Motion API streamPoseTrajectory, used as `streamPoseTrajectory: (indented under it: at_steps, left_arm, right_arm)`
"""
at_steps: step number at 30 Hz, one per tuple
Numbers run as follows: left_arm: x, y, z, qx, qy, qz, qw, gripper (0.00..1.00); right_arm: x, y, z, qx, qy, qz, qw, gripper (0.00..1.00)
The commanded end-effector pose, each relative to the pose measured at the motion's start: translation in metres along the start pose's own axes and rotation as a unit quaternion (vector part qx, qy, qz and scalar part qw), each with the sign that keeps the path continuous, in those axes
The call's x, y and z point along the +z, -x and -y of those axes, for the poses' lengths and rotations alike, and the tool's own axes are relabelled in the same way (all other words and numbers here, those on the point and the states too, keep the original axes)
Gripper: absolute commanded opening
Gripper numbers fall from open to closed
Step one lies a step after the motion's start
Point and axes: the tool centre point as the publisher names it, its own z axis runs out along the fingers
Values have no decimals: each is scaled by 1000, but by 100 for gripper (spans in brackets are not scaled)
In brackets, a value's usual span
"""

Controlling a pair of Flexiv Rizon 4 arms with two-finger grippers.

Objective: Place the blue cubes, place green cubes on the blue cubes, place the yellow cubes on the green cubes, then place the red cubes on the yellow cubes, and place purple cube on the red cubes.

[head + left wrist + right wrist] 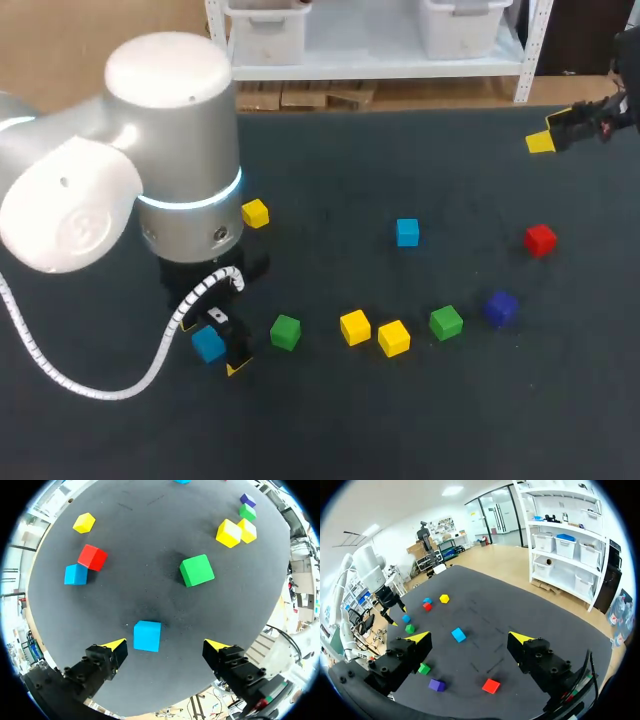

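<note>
Eleven little coloured cubes are lying loose on the dark table (pixel 330 430), none stacked so far. I'm using the bright blue cube (pixel 147 635) as my landmark. It sits on the table between the fingers of my left gripper (pixel 166 645). That pincer is wide open, both yellow tips clear of the cube's sides, so it's gripping nothing.

Just to the right of that cube is a green cube (pixel 196 570). Farther out the same way are two yellow cubes (pixel 229 533) side by side, then a second green cube (pixel 247 512) and the purple cube (pixel 248 499). Off to its other side, a red cube (pixel 92 557) sits right against a second blue cube (pixel 76 574), with a lone yellow cube (pixel 84 522) beyond them.

A third blue cube (pixel 407 232) and a second red cube (pixel 540 240) sit well apart from it. My right gripper (pixel 469 637) is farthest from it, over the table's far corner, fingers spread and holding nothing.
</note>
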Motion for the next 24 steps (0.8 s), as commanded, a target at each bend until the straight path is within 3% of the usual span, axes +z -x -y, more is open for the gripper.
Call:
streamPoseTrajectory:
  at_steps: [1, 15, 17, 18, 20, 24]
  left_arm:
    - [3, -3, -5, -3, -5, 13, 1000, 100]
    - [12, 7, -14, -28, -15, -6, 999, 100]
    - [13, 9, -15, -28, -15, -5, 999, 94]
    - [14, 10, -15, -28, -15, -5, 999, 89]
    - [15, 13, -15, -26, -14, -8, 1000, 49]
    - [17, 13, -15, -25, -14, -10, 1000, 18]
  right_arm:
    - [0, 0, 0, -1, 0, 1, 1000, 100]
    - [0, 0, 0, -1, 0, 1, 1000, 100]
    - [0, 0, 0, -1, 0, 1, 1000, 100]
    - [0, 0, 0, -1, 0, 1, 1000, 100]
    - [0, 0, 0, -1, 0, 1, 1000, 100]
    - [0, 0, 0, -1, 0, 1, 1000, 100]
